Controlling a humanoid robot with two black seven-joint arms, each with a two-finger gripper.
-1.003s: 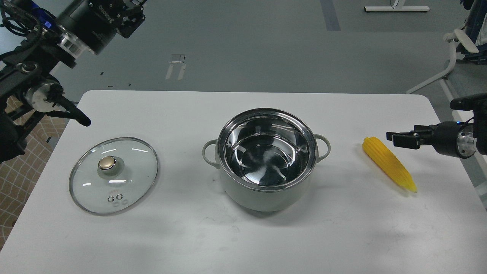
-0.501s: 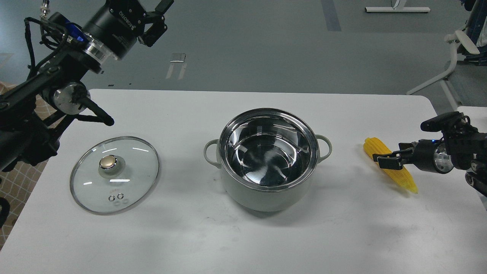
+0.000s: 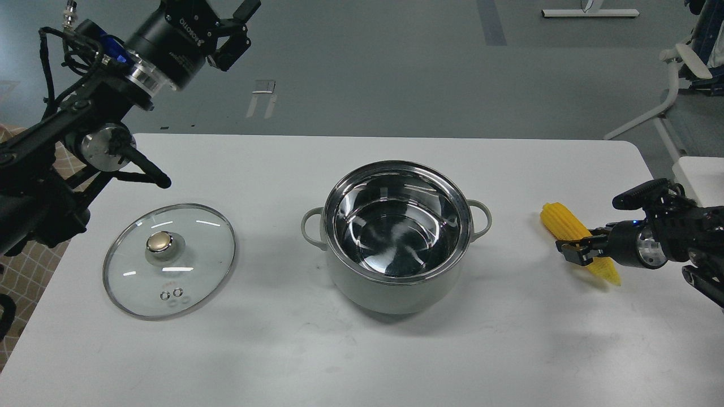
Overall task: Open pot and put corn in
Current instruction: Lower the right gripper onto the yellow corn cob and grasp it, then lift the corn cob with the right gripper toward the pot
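Note:
The pot (image 3: 396, 282) stands open in the middle of the white table, its shiny steel inside empty. The glass lid (image 3: 192, 260) with its brass-coloured knob lies flat on the table to the pot's left. The yellow corn (image 3: 563, 223) lies on the table to the pot's right, thick end away from me. My right gripper (image 3: 572, 251) comes in from the right, low at the corn's middle; its fingers are closed around it. My left gripper (image 3: 240, 28) is open and empty, raised high beyond the table's far left edge.
The table's right edge (image 3: 673, 237) runs just beyond the corn. A white chair frame (image 3: 673, 85) stands on the floor at the far right. My left arm (image 3: 96, 141) hangs over the table's left corner, above and behind the lid.
My right gripper has dropped from the right of the corn's thick end onto the corn's middle. My left arm swung right earlier and has held still since. The corn has not moved.

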